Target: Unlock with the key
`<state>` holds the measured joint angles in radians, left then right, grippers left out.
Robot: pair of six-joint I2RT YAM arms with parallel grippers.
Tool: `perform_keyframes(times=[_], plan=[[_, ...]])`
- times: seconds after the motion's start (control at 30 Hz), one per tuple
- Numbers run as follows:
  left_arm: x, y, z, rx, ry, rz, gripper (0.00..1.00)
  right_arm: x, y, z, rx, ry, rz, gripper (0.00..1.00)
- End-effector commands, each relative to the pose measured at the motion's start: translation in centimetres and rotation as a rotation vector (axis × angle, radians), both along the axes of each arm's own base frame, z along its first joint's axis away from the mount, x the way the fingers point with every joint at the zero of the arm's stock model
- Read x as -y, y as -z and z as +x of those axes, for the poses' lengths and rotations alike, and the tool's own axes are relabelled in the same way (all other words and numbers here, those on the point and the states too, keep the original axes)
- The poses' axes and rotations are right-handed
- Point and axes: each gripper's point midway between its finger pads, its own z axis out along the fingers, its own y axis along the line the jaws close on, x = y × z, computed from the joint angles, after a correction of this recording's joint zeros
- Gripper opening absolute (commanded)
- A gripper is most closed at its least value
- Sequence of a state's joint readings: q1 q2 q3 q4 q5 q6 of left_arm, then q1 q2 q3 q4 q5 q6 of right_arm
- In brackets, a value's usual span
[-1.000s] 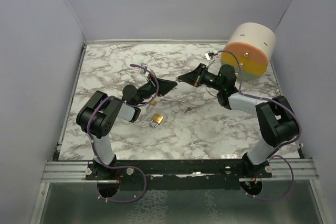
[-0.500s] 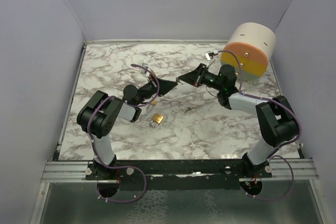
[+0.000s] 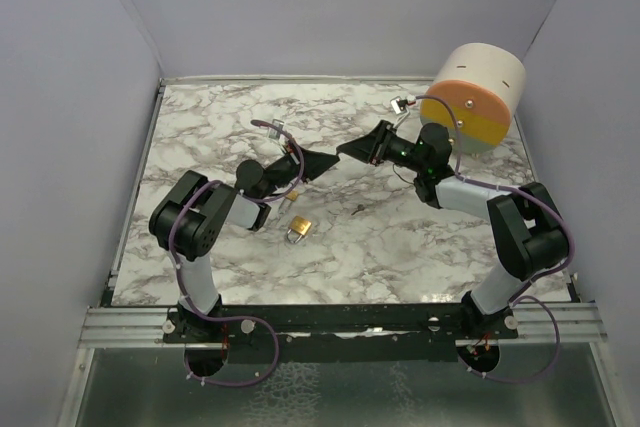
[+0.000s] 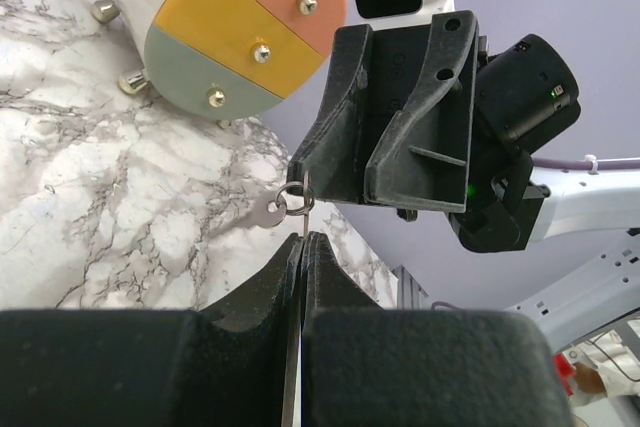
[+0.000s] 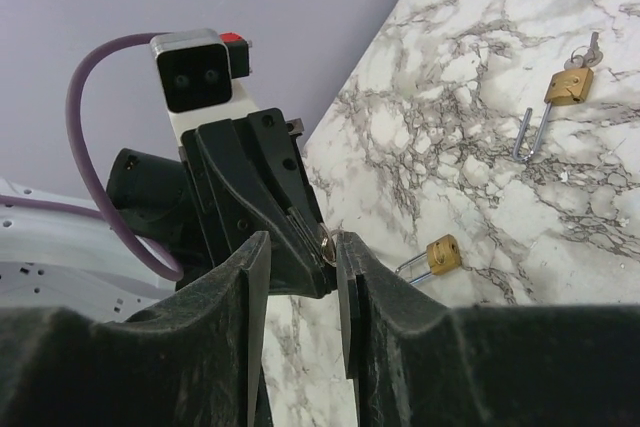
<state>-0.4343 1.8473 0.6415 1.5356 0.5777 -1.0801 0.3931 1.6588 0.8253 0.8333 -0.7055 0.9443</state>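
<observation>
left claw [image 3: 336,155] pinching key [image 4: 272,209], padlock [image 3: 298,229] on table [image 3: 210,127], coloured drum [image 3: 478,97] behind

The top camera looks down from behind the arms [image 3: 215,217] on the whole table [image 3: 200,137]. The left wrist camera faces the right gripper [image 4: 345,172] closely, the right wrist camera the left gripper [image 5: 300,247]; all three share that meeting point.

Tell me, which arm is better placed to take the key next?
Right, I'd guess: the right fingers stand open on either side of the key, which the left fingers pinch shut.
</observation>
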Motion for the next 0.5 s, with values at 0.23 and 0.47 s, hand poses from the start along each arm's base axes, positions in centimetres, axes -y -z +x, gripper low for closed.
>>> perform_keyframes(times=[0.23,0.47], plan=[[-0.08,-4.62,-1.97,0.192,0.059,-0.110,0.00,-0.32,-0.69,-0.05,0.042,-0.035,0.019,0.30],[0.09,-4.82,-2.22,0.192,0.082,-0.113,0.00,-0.49,-0.55,0.03,0.044,-0.045,0.023,0.29]])
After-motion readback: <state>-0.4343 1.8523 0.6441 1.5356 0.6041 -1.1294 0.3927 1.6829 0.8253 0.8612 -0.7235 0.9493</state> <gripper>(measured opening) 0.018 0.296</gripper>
